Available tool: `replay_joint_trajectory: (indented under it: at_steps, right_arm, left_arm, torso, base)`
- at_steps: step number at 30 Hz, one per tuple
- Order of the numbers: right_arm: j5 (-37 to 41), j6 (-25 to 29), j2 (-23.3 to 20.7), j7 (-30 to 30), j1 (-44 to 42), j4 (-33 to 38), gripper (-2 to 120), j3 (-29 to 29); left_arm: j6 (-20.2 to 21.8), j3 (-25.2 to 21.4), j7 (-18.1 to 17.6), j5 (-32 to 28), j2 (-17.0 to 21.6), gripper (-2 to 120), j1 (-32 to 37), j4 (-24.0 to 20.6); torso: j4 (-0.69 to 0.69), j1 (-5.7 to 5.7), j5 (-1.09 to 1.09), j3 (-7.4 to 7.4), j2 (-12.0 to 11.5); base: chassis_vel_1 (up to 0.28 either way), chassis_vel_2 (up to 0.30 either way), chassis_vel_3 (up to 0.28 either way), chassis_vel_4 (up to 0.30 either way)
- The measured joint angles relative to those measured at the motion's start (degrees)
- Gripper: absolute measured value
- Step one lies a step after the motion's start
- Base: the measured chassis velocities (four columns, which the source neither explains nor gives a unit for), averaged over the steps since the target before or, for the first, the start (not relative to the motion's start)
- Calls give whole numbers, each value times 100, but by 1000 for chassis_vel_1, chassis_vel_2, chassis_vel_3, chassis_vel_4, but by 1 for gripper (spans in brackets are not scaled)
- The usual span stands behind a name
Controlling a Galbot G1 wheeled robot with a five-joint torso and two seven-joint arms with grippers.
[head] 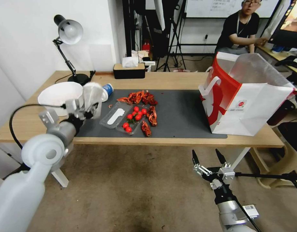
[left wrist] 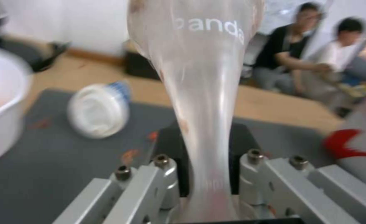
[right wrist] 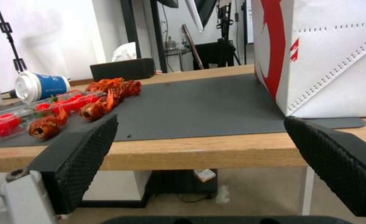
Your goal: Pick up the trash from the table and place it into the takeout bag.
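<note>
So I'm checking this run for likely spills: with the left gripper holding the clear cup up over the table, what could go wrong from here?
Three risks, as I judge them.
1. The left gripper pinches the clear plastic cup flat, so the thin wall might slip free or crack.
2. The takeout bag stands across the mat; the carry passes over the crayfish shells and tomato tray, which a low swing could scatter.
3. The white cup with blue label lies on its side nearby and could roll.
</note>
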Motion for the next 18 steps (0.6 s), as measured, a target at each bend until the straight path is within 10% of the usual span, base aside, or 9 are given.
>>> replay_joint_trajectory:
  at_steps: [10, 18]
  right_arm:
    - [-94, -261, -13, 66, 121, 17, 100, -116]
    - [-346, -321, 177, 84, -58, 156, 100, -58]
  left_arm:
    - [-13, 749, 17, -1106, 244, 2, -1285, -65]
    - [-13, 2094, 95, -1224, -381, 2, -2872, 709]
  torso:
    - [4, 0, 0, 0, 0]
    - [-1, -1, 0, 1, 0]
  base:
    - [0, 0, 0, 0]
    - [0, 0, 0, 0]
